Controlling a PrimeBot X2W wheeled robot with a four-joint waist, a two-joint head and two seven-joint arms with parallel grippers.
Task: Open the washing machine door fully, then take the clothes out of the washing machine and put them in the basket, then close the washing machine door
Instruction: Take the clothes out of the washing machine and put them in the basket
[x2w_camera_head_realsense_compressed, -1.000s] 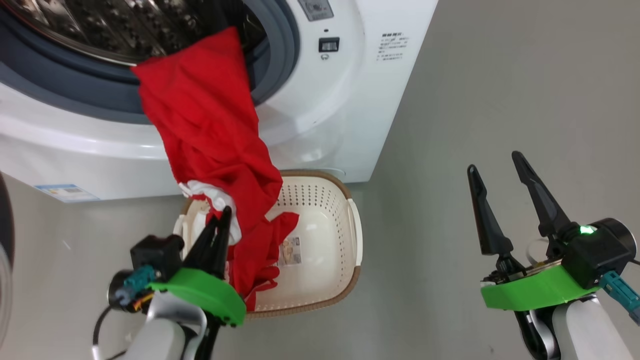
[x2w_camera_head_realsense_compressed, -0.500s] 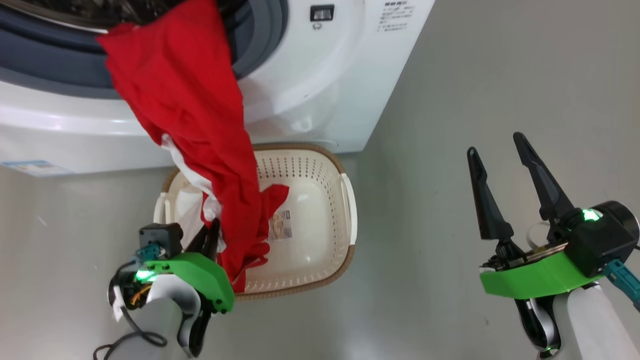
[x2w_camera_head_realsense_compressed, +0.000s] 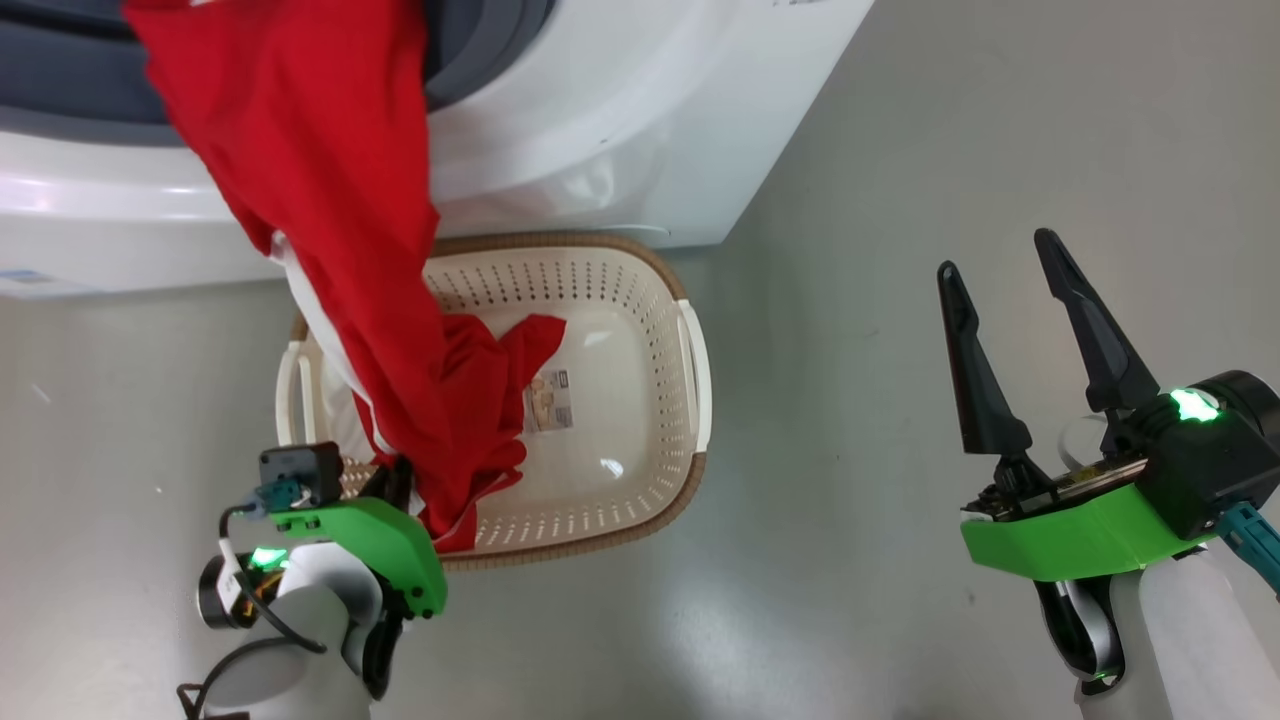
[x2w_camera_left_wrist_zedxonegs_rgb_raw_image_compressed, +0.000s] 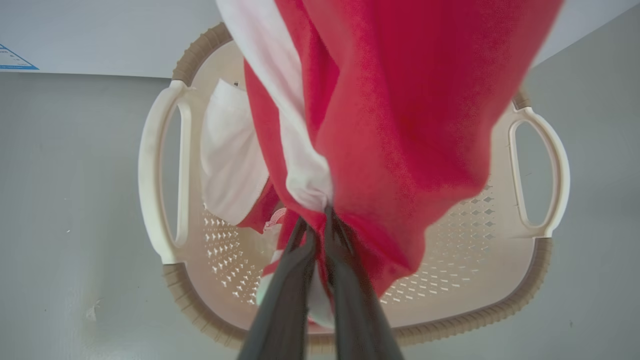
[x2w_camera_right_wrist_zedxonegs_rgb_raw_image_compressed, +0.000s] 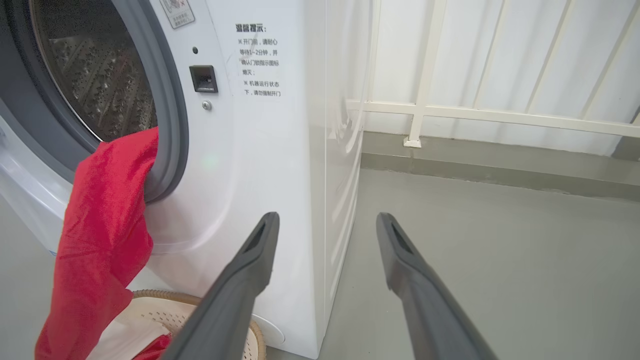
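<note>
Red cloth (x2w_camera_head_realsense_compressed: 330, 200) hangs out of the washer (x2w_camera_head_realsense_compressed: 620, 120) mouth at 11 o'clock in the head view and runs down into the basket (x2w_camera_head_realsense_compressed: 694, 370); its lower end lies bunched on the basket's 9 o'clock half, with one fold spread toward the sticker (x2w_camera_head_realsense_compressed: 548, 400) on the bottom; white fabric (x2w_camera_left_wrist_zedxonegs_rgb_raw_image_compressed: 230, 155) rests against the basket's inner wall, at 10 o'clock in the left wrist view.

At 7 o'clock in the head view the left gripper (x2w_camera_left_wrist_zedxonegs_rgb_raw_image_compressed: 317, 225) sits over the basket's near rim; its fingers are pinched together on the cloth, with red and white fabric gathered right at the tips.

At 4 o'clock the right gripper (x2w_camera_head_realsense_compressed: 995, 252) stands well apart from basket and cloth, over grey floor (x2w_camera_head_realsense_compressed: 880, 150); its fingers are spread wide with nothing between them.

On the floor just in front of the washer stands the basket; whether its far rim touches the white front I cannot tell.

In the right wrist view the drum (x2w_camera_right_wrist_zedxonegs_rgb_raw_image_compressed: 95, 85) and grey gasket (x2w_camera_right_wrist_zedxonegs_rgb_raw_image_compressed: 172, 115) show at 10 o'clock; the cloth drapes over the gasket's lower lip.
</note>
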